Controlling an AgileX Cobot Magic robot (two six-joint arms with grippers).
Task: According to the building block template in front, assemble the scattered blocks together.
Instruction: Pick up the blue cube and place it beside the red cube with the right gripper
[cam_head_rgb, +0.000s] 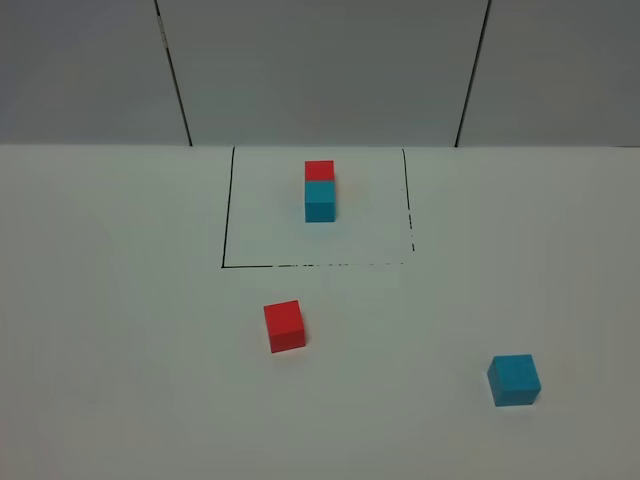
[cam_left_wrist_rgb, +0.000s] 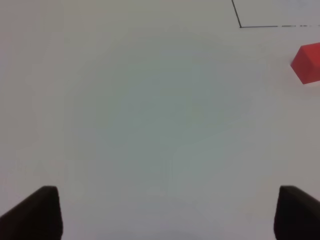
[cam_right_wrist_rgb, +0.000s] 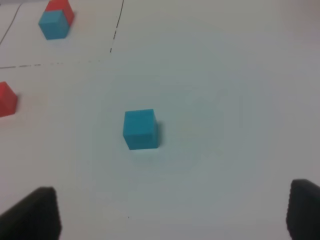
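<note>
- Left jaws spread wide, holding nothing, over the desk (cam_head_rgb: 100, 300).
- Right jaws equally wide and empty; the blue cube (cam_right_wrist_rgb: 140, 129) lies ahead of them, toward the near right corner.
- Red cube (cam_head_rgb: 285, 326) sits mid-desk, well apart from it.
- Red-and-blue bar (cam_head_rgb: 320, 190) lies by the far edge, inside a black outline (cam_head_rgb: 228, 210).

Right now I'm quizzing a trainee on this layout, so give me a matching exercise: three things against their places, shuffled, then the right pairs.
Things:
1. red-blue bar
2. red cube
3. blue cube

Places:
A. far right, nearest the camera
B. inside the black outline
C. just in front of the outline, left of the bar

Pairs: 1-B; 2-C; 3-A
</note>
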